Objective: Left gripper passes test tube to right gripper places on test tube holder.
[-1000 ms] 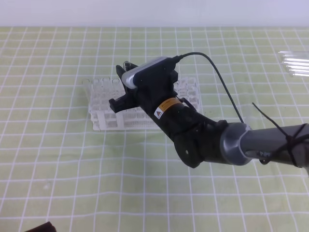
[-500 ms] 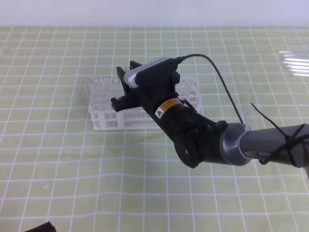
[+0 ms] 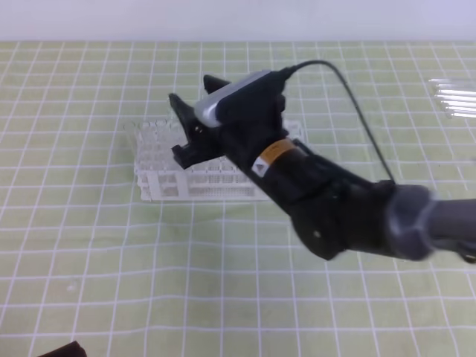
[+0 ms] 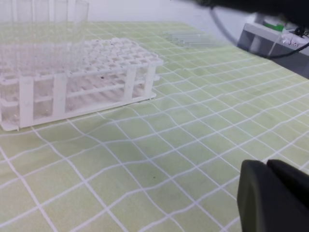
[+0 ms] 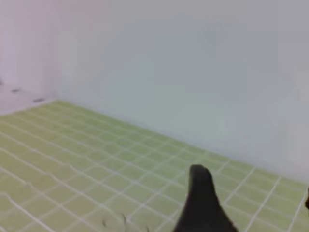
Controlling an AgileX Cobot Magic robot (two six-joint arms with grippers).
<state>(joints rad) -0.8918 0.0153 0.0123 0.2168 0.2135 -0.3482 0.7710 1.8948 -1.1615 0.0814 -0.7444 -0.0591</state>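
Observation:
My right gripper [image 3: 195, 93], with its silver-grey top module, hangs over the back left part of the white test tube holder [image 3: 160, 182]. Its fingers are open and I see no tube between them. In the right wrist view the right gripper [image 5: 253, 203] shows one dark finger [image 5: 200, 203] and a sliver of the other at the right edge, far apart. Several clear test tubes [image 4: 48, 24] stand upright in the holder [image 4: 87, 72]; I cannot tell which one was passed. Only a black corner of the left gripper [image 3: 67, 348] shows at the bottom left, and its fingers [image 4: 270, 198] look pressed together.
Spare clear tubes [image 3: 455, 98] lie in a row at the far right of the green checked mat [image 3: 111, 260], also seen as spare tubes [image 4: 186, 37] in the left wrist view. The right arm's thick body [image 3: 357, 216] and black cable [image 3: 357, 104] stretch over the mat's right half.
The right gripper has lifted a little above the holder and its fingers have spread wider. Its arm has swung slightly and now blurs. The left gripper has stayed put.

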